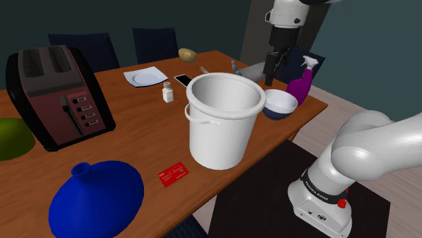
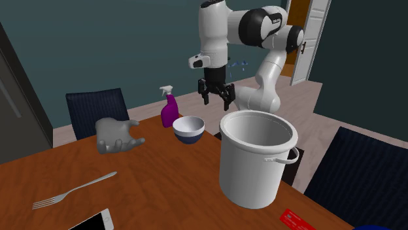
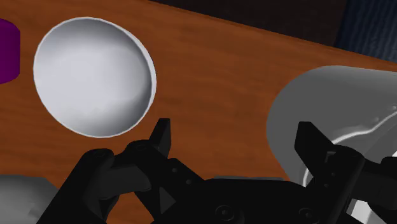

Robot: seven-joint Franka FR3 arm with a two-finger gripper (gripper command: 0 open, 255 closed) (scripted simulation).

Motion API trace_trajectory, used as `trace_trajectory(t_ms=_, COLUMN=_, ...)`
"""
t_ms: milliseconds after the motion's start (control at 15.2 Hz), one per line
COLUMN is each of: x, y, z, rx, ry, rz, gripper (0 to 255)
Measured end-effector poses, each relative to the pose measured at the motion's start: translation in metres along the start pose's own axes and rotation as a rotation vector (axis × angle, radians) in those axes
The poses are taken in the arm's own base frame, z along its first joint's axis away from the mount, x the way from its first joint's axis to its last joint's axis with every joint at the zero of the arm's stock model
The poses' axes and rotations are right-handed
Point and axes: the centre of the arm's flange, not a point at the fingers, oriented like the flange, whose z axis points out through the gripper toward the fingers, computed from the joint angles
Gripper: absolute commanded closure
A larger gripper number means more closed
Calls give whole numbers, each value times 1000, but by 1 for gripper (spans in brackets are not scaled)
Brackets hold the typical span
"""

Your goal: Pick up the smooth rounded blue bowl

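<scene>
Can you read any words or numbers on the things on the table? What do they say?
No words or numbers can be read here.
The red card has tiny pale marks, too small to read.
The toaster has buttons, but no label on them can be read.
The purple spray bottle shows no label.

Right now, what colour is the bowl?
The bowl is blue outside, white inside; second exterior view.

Green dome [image 1: 12, 138] partly off shoulder view
</scene>
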Motion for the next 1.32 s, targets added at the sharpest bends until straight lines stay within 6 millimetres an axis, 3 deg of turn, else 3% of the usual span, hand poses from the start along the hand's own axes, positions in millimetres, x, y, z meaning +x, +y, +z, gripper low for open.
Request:
trace_trajectory(t_ms=264, x=0, y=13, z=22, rx=-17, ry=16, rz=13, gripper=0)
trace_trajectory(t_ms=924, x=-5, y=74, z=121, rx=-97, ry=95, rz=67, gripper=0)
trace_trajectory(t_ms=1320, x=-3, y=79, z=157, rx=-102, ry=100, rz=70, gripper=0)
